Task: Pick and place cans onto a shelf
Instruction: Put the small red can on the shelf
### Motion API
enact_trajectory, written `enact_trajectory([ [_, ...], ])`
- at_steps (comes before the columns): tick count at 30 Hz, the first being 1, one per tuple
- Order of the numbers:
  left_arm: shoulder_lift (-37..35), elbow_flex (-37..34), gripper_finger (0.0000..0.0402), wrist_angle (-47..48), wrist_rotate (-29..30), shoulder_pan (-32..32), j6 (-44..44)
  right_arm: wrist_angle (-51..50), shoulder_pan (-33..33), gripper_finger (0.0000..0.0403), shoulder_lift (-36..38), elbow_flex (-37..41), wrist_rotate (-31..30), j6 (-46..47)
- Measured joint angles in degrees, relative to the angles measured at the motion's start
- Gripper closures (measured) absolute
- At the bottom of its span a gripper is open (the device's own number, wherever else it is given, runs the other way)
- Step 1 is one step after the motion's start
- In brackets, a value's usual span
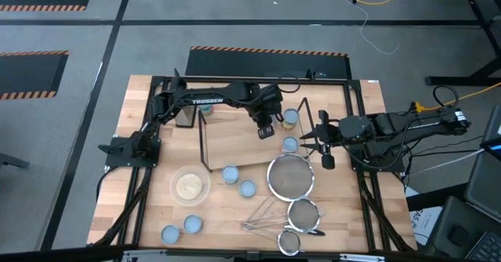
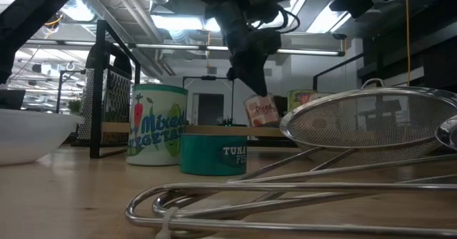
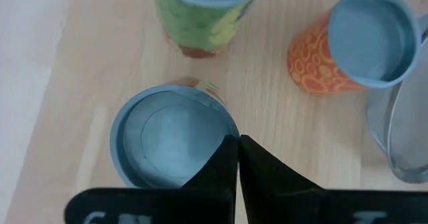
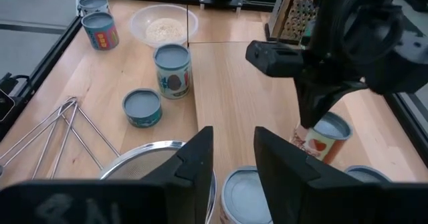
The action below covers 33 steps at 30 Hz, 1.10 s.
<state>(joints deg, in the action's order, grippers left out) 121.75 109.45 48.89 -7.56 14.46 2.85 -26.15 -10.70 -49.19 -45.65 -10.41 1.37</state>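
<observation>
1. The desk point(image 1: 156, 215) is a pale butcher-block wooden top, smooth and flat, framed by black tubing.
2. The shelf point(image 1: 235, 141) is a flat light-wood board with thin black wire frames at its short ends, lying toward the far middle of the desk; its surface looks hard and level, so cans should stand steadily on it.
3. Three round wire-mesh strainers point(image 1: 290, 176) with long metal handles lie near the front right corner; a clear bowl of pale grains point(image 1: 189, 185) sits left of them.
4. The cans point(image 1: 229, 174) are small rigid metal cylinders with pale blue rimmed tops and glossy paper labels. They are judged light, stiff and slightly slippery, best taken across the straight side wall below the rim. Some stand on the shelf's right end, some just before its front edge, two near the desk's front left corner.
5. The left tool point(image 3: 237, 158) is clenched on the rim of a can over the shelf.
6. The right tool point(image 4: 233, 158) is held part-open and empty above cans by the shelf's right end.
</observation>
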Motion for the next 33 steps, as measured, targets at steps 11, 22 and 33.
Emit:
enact_trajectory([
  [11, -0.1, 0.1, 0.0401, -0.1, 1.2, -0.2, 1.1, 0.0, 0.0, 0.0289, 0.0, 0.0, 0.0, 0.0],
  [22, -0.2, 0.0, 0.0401, -0.2, 1.2, -0.4, 1.1, 0.0, 0.0, 0.0289, 0.0, 0.0, 0.0, 0.0],
  [33, -0.2, -1.7, 0.0401, 0.3, 2.5, -1.5, 1.2, 0.0, 0.0, 0.0289, 0.0, 0.0, 0.0, -0.1],
])
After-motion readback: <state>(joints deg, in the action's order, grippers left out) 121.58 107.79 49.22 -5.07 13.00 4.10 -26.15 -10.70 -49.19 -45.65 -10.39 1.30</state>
